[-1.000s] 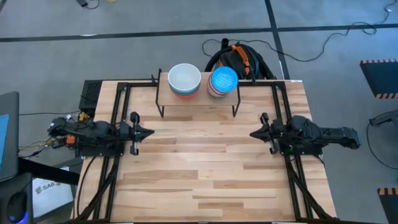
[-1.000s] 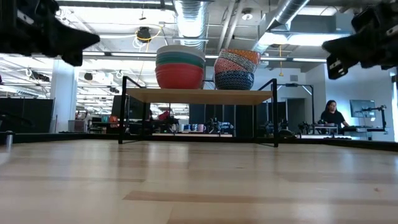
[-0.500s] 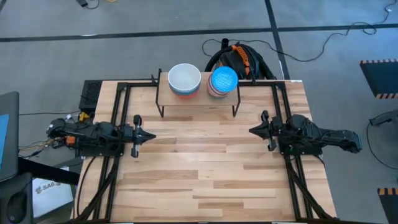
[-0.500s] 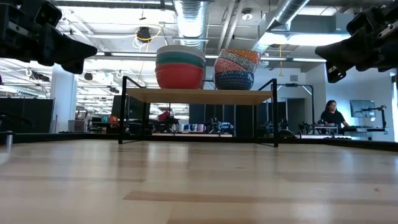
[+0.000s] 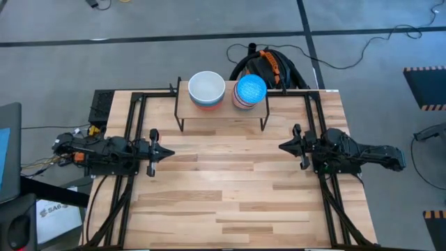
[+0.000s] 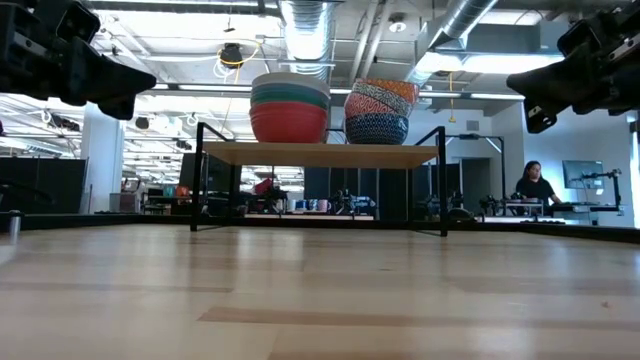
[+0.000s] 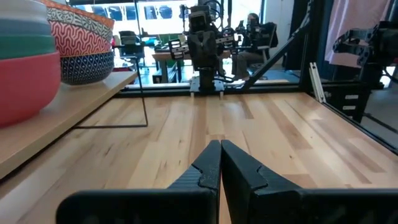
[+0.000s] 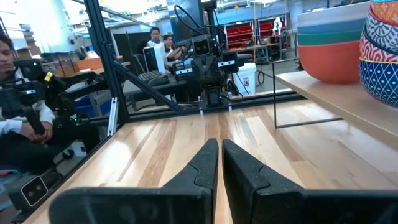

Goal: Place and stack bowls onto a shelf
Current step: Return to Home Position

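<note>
Two stacks of bowls stand on the shelf [image 5: 221, 106] at the table's far edge. The left stack [image 5: 207, 89] has a white bowl on top and a red one at the bottom [image 6: 289, 122]. The right stack [image 5: 250, 90] holds patterned bowls [image 6: 380, 112], with a blue inside showing from above. My left gripper [image 5: 171, 150] hovers shut near the table's left side, pointing right, its fingertips together [image 7: 220, 147]. My right gripper [image 5: 280, 147] hovers shut near the right side, pointing left [image 8: 220, 144]. Both are well short of the shelf and hold nothing.
Black frame rails [image 5: 131, 139] run along the table's left and right sides under the arms. The bare wood tabletop [image 5: 223, 181] lies between the grippers. A bag and cables [image 5: 268, 64] lie on the floor beyond the shelf. People sit in the room behind [image 8: 18, 106].
In the first half second my left gripper sank a little and my right gripper edged slightly toward the table's middle. Both stayed shut and have kept still since. The bowl stacks have not moved.
</note>
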